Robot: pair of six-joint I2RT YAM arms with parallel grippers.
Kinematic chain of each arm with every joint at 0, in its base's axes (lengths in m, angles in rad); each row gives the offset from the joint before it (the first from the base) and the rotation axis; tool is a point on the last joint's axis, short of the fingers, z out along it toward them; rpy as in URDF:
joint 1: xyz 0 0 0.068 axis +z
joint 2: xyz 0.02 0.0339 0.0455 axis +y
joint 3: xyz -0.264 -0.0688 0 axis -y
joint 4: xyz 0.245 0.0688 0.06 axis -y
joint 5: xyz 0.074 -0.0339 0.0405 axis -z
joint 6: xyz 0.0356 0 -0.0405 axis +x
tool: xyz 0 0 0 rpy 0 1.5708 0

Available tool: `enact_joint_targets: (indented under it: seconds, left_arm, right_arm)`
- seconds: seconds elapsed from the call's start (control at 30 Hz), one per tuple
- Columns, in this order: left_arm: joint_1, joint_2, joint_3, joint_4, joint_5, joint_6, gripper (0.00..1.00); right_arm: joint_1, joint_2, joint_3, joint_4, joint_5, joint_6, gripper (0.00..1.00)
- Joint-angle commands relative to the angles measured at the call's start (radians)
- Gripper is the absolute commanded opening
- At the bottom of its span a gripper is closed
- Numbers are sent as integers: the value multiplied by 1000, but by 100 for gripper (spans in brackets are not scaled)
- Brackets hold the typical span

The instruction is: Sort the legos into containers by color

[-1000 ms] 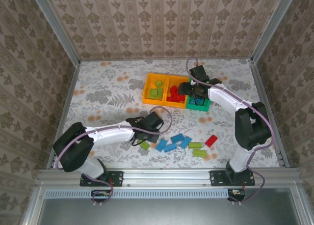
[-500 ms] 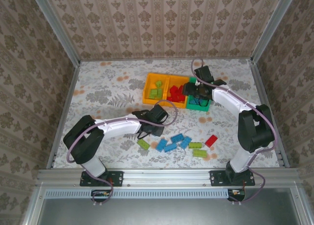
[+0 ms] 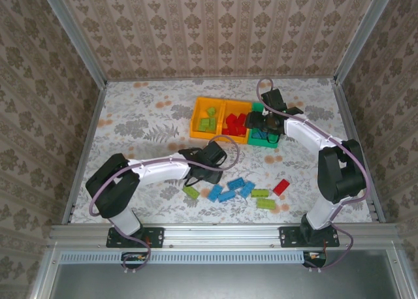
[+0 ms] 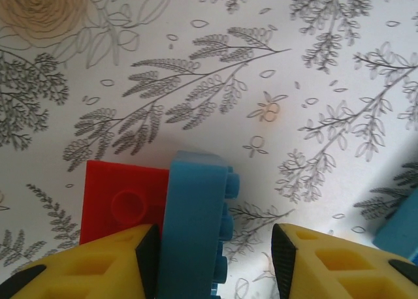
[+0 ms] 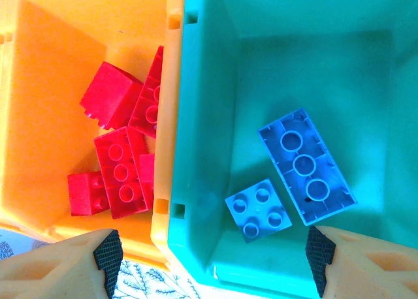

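— What to learn from the top camera?
— The whole layout. Three bins side by side at the far middle of the table (image 3: pixel 130 123): a yellow bin (image 3: pixel 195 123) on the left with lime bricks (image 3: pixel 208 123) inside, a second yellow bin (image 3: pixel 233 141) in the middle with red bricks (image 3: pixel 234 124), a green bin (image 3: pixel 264 143) on the right. Nearer to the arms, loose pieces on the patterned top: one lime brick (image 3: pixel 191 192), a cluster of four blue bricks (image 3: pixel 226 196), two more lime ones (image 3: pixel 260 192), one red brick (image 3: pixel 281 187) at the right end. Left gripper (image 3: pixel 203 175) low over the table, just beside the blue cluster; right gripper (image 3: pixel 266 126) above the green bin.
— And from the left wrist?
— A much closer look. Between the yellow fingers (image 4: pixel 98 266), a blue brick (image 4: pixel 196 214) standing on its long side, studs turned to the right. Touching the left pad, apart from the right pad: jaws partly open, no real hold on it. At its left, touching it, a flat red piece (image 4: pixel 124 194) with one round mark on its face. At the right edge, a corner of another blue piece (image 4: pixel 401 230).
— From the right wrist?
— Straight down into the bins. In the green one, two blue pieces: a long brick (image 5: pixel 305 165) lying underside up, three round hollows in a row, and just beside it a small square brick (image 5: pixel 259 211) with four studs up. In the yellow bin next to it, a heap of red bricks. Right fingers (image 5: pixel 65 266) wide apart, nothing between them.
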Motion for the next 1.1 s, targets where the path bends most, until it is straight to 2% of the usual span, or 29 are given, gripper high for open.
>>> enact_joint_targets:
  seconds: [0.0, 0.27, 0.5, 0.83, 0.97, 1.07]
  left_arm:
    - [-13, 17, 28, -29, -3, -27, 51]
    - [-34, 17, 25, -42, -44, -42, 54]
    - [31, -18, -47, -32, -67, -56, 56]
    - [76, -89, -94, -52, -94, -48, 58]
    - [75, -112, -94, -43, -84, -45, 62]
    - [64, -141, -89, -35, -92, -41, 69]
  right_arm:
    - [-8, -34, -12, 3, -3, -12, 77]
    - [-15, -35, -23, 3, -11, -13, 77]
    - [-22, -41, -35, -2, -17, -19, 77]
    - [-26, -36, -38, 1, -27, -13, 77]
    - [-26, -38, -35, -2, -28, -18, 77]
    - [-27, -36, -37, -2, -28, -17, 77]
